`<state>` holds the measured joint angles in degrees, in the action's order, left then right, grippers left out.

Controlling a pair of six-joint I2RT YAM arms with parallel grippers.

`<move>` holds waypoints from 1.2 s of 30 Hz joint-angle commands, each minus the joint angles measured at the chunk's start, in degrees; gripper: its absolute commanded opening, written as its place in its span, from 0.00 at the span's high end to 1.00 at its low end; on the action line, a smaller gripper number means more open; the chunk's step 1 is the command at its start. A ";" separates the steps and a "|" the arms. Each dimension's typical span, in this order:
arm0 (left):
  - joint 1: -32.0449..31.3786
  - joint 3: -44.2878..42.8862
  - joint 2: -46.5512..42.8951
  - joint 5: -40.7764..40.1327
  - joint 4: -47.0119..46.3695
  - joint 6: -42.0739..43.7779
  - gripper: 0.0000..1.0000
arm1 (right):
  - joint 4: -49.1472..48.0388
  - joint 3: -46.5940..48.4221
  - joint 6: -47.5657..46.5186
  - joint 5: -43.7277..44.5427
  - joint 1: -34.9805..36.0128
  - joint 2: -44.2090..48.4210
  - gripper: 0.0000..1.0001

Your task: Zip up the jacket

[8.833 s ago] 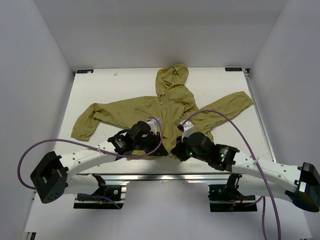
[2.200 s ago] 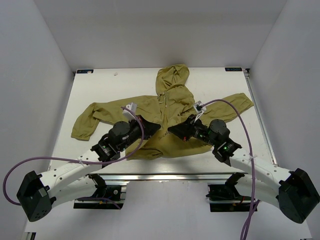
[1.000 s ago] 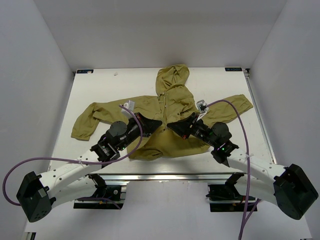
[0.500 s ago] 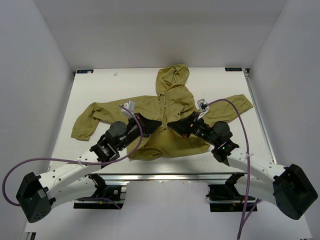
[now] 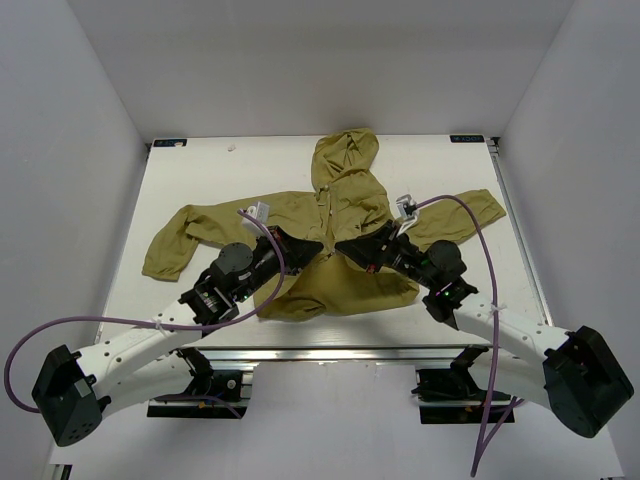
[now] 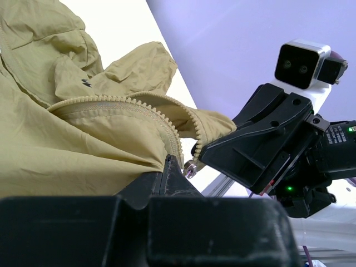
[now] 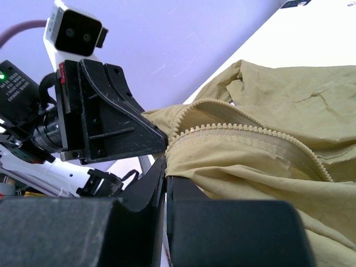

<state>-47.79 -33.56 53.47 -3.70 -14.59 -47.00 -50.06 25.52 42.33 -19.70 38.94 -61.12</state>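
Jacket (image 5: 345,215) lies spread mid-worktop (image 5: 230,170), hood toward the far edge, with bare surface along both sides. My left fingers (image 5: 305,246) and right fingers (image 5: 356,252) nearly meet over its front, each pinched tight on a front edge. Only the wrist views show the zipper teeth (image 6: 167,119), in two separate rows.

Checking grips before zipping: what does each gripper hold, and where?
Both hold the jacket: the left gripper pinches one front edge beside the zipper teeth, the right gripper the facing edge.
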 commanded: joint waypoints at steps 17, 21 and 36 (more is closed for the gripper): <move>0.15 0.69 -1.97 1.07 -1.50 0.25 1.00 | -3.90 1.64 1.27 -1.57 -0.62 -0.58 1.00; 0.15 0.43 -1.88 1.07 -1.32 0.33 1.00 | -3.90 1.29 1.27 -1.57 -0.62 -0.05 1.00; 0.15 1.22 -1.53 3.62 -3.34 0.60 1.00 | -7.94 0.85 3.55 -1.13 -0.62 -0.84 1.00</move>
<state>-47.77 -32.97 52.77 -1.89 -15.88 -46.98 -52.14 25.50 44.77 -21.02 38.59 -62.24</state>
